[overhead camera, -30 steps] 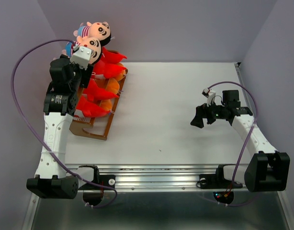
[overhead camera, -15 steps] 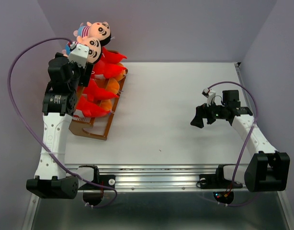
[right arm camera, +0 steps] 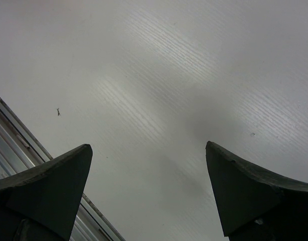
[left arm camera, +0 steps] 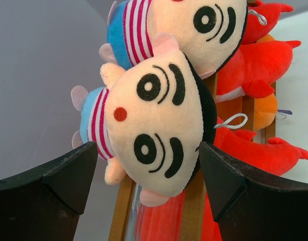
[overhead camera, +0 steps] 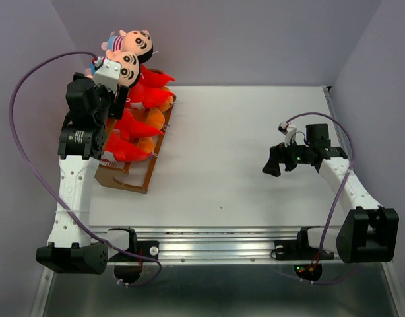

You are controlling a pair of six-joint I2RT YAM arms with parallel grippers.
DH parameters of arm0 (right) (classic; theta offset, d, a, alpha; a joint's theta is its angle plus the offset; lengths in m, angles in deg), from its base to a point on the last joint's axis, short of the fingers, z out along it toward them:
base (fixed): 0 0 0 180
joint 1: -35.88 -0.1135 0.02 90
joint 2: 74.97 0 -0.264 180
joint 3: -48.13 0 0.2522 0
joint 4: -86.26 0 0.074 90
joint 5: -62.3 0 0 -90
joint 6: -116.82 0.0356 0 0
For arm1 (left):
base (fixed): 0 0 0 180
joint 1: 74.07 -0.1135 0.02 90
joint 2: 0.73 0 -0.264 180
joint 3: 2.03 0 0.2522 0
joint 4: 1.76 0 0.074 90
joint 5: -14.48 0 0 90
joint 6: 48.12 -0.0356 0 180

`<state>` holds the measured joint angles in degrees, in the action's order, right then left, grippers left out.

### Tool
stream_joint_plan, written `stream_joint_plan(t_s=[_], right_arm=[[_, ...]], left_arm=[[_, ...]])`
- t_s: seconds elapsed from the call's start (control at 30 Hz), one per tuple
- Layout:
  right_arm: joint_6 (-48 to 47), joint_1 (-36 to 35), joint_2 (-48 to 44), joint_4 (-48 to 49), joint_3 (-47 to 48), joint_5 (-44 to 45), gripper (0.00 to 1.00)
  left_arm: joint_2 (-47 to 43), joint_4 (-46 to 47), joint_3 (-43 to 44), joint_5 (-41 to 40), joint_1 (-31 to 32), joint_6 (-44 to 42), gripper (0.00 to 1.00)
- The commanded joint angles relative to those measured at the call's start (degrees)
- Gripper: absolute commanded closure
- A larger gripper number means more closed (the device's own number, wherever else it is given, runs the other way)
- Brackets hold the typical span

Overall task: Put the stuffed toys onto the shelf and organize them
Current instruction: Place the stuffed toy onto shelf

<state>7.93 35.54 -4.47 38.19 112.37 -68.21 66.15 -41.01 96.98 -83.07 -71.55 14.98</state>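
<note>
Two dolls with striped bodies sit at the top of the shelf (overhead camera: pixel 133 181), near the 10 o'clock corner of the surface (overhead camera: pixel 242 145). Red toys (overhead camera: pixel 133 122) and orange toys (overhead camera: pixel 153 119) fill the steps below. The left hand (left arm camera: pixel 147 148) is wide open, and the nearer doll (left arm camera: pixel 154 125) shows in its gap, not squeezed. If the hand backs off crooked, it may bump that doll and tip it off the shelf. The right hand (overhead camera: pixel 274 165) hangs at 3 o'clock, wide open, holding nothing.
</note>
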Motion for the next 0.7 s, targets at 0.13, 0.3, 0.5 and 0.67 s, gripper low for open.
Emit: stream_joint_plan(t_s=[0.13,0.3,0.5,0.67], right_arm=[[-0.9,0.4,0.0,1.9,-0.6,-0.4,0.0],[-1.0,0.4,0.1,1.9,-0.6,-0.4,0.0],[-0.6,0.4,-0.2,1.9,-0.4,0.2,0.0],[-0.4,0.4,-1.6,2.3,0.0,1.7,0.0]], left_arm=[[-2.7,2.6,3.8,0.3,-0.2,2.6,0.06],[-3.8,3.1,3.6,0.3,-0.2,3.2,0.02],[-6.0,3.5,4.4,1.0,-0.1,7.1,0.01],[-12.5,8.4,1.4,7.1,-0.1,11.8,0.01]])
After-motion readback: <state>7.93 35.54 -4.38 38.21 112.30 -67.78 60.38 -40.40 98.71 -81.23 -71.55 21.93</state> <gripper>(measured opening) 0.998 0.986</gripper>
